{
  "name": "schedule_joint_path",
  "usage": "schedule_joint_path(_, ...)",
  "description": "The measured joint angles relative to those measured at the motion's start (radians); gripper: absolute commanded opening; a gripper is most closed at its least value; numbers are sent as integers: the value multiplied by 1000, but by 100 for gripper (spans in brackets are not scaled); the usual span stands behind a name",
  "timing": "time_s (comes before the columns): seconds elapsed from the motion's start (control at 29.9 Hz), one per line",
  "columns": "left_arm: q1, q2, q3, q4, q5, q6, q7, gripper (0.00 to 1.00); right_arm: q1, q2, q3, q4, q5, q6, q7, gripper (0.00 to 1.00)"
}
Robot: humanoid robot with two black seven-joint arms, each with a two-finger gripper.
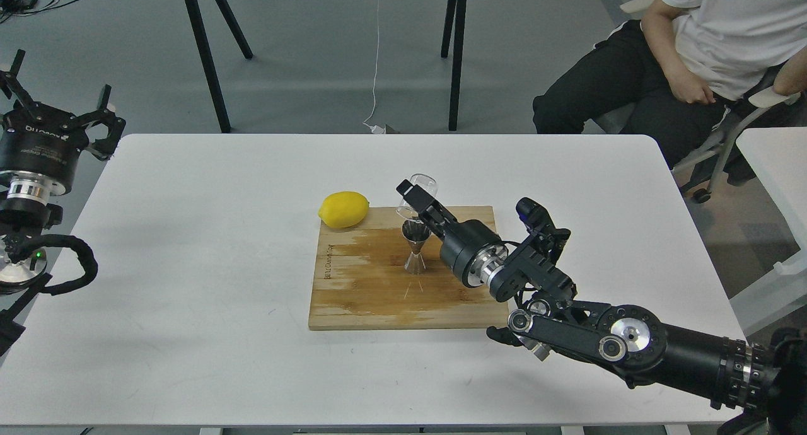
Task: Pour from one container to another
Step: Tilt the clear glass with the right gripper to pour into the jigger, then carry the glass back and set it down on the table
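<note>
A shiny steel hourglass jigger (pixel 415 249) stands upright near the middle of the wooden cutting board (pixel 359 290). Just above and behind its mouth my right gripper (pixel 417 198) is shut on the small clear glass cup (pixel 422 185), which is held tilted over the jigger. The cup's lower part is partly hidden by the black fingers. My left gripper (pixel 57 110) hangs open beyond the table's left edge, far from both containers, holding nothing.
A yellow lemon (pixel 343 209) lies at the board's back left corner. The white table (pixel 189 265) carries only the board and lemon. A seated person (pixel 693 50) is at the back right, and black table legs (pixel 208 63) stand behind.
</note>
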Motion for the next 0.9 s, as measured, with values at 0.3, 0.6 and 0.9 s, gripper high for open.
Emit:
schedule_joint_path(0.3, 6, 1, 0, -1, 0, 0, -2, 100, -5, -33, 45, 31, 135, 0, -13, 33)
schedule_joint_path(0.6, 6, 4, 0, 0, 0, 1, -2, 100, -69, -89, 346, 163, 575, 0, -40, 33)
schedule_joint_path(0.9, 6, 3, 1, -1, 0, 5, -2, 100, -335, -98, 803, 179, 839, 99, -171, 33)
